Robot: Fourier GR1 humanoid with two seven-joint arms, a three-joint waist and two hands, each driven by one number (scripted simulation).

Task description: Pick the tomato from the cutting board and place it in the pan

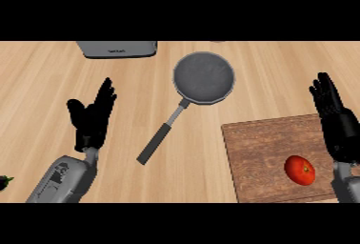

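A red tomato (300,169) lies on the brown wooden cutting board (262,157) at the lower right. A grey round pan (204,77) sits toward the back centre, its dark handle (160,141) running down and to the left. My right hand (336,123) stands open at the right edge, fingers up, just right of the tomato and apart from it. My left hand (91,118) is open at the left, fingers up, well left of the pan's handle. Neither hand holds anything.
A grey appliance (116,48) stands at the back left, by the top of the counter. A small dark green object (4,182) shows at the left edge. Bare wooden counter (42,81) lies between the pan and the board.
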